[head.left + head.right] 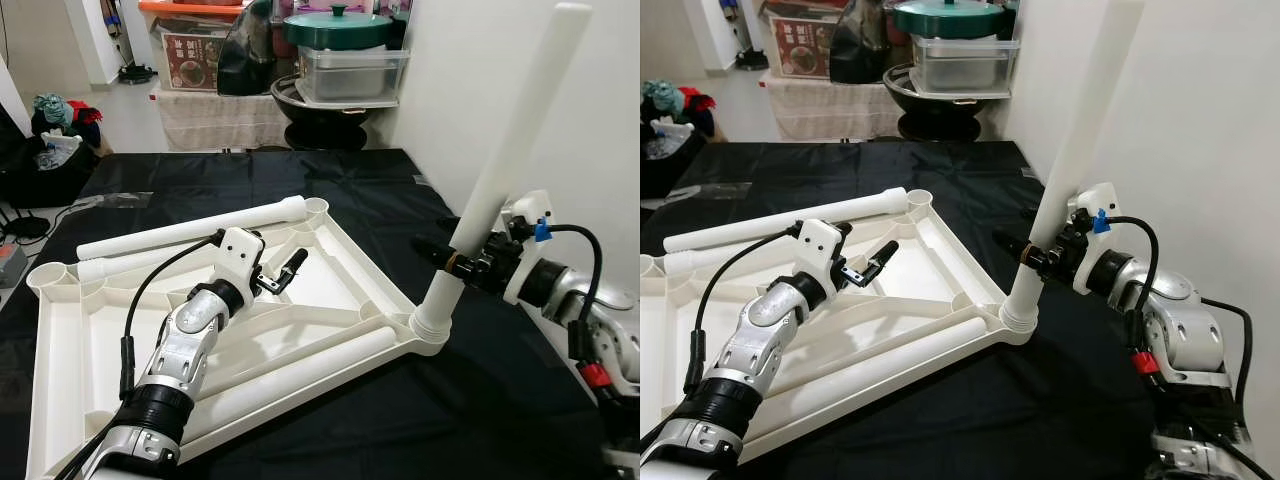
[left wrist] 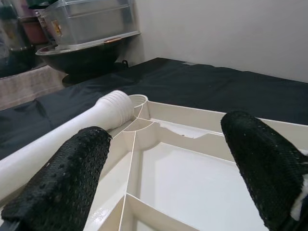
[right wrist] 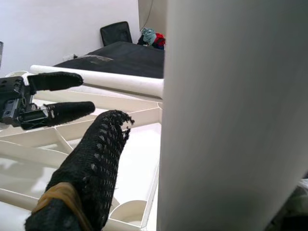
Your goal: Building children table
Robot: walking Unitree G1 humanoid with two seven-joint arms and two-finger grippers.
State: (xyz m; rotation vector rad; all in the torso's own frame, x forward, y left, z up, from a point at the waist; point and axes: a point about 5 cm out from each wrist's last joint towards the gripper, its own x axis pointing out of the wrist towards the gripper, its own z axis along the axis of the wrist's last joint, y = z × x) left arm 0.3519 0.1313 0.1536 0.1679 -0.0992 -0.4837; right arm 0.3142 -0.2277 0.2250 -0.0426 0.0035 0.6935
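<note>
Tabletop (image 1: 330, 255), white plastic, lies upside down on the black cloth (image 1: 250, 175), ribbed underside up. One leg (image 1: 505, 165) is seated in the near-right corner socket (image 1: 432, 325) and leans up and to the right, toward the wall.

Right gripper (image 1: 455, 255) is open around that leg low down, just above the socket; in the right wrist view one black finger (image 3: 91, 159) lies alongside the white tube.

Left gripper (image 1: 283, 272) hovers over the middle of the tray underside, fingers apart, nothing between them. Left wrist view shows both fingers (image 2: 72, 178) spread over the ribbed compartments.

Two loose legs (image 1: 190, 232) lie side by side along the far edge of the tabletop. Another tube (image 1: 310, 365) lies along the near rail.

Behind: storage bin with a green lid (image 1: 338, 28) on a low shelf.
</note>
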